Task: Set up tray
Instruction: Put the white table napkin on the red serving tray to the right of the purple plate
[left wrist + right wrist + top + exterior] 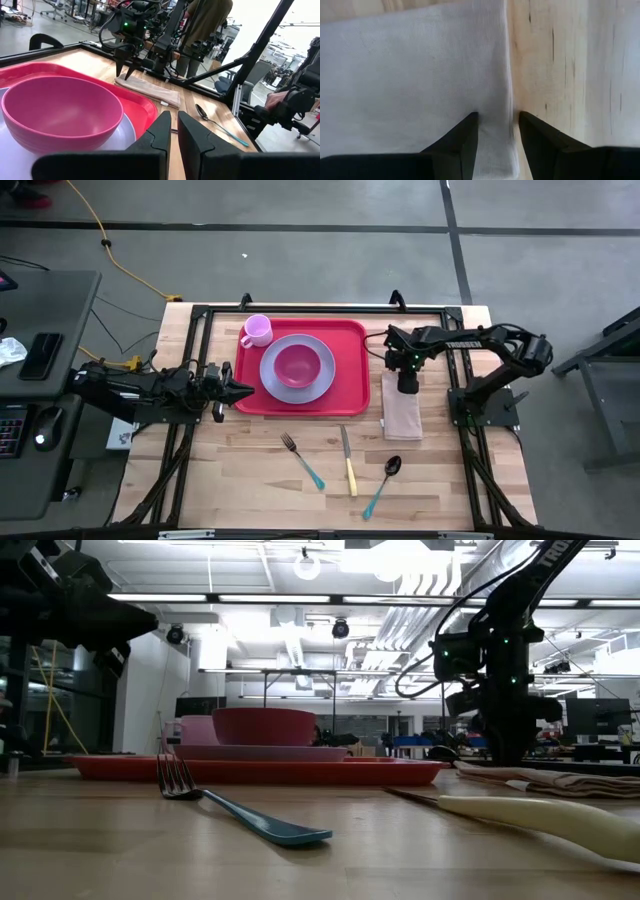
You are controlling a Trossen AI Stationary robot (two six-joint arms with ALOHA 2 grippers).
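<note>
The red tray (350,402) lies on the table and carries a lavender plate (325,385), a pink bowl (297,366) and a pink cup (257,330). My left gripper (245,392) hovers shut at the tray's left edge, raised off the table; the left wrist view looks past its fingers (174,125) over the bowl (60,112). My right gripper (406,387) points straight down, open, over the far end of a folded beige napkin (403,415) lying right of the tray. In the right wrist view one napkin edge (509,100) runs between its fingers (498,117). My right gripper comes at the napkin from above, pointing down, with one finger (465,135) over the cloth and the other (537,135) over bare wood beside the edge. I cannot tell whether the fingertips touch the napkin. The napkin (150,89) lies flat on the table.
A fork (302,460), a knife (348,462) and a spoon (383,483) lie on the wood near the table's near edge. Black frame rails run along the table's sides (460,370). A person stands beyond the table (202,20).
</note>
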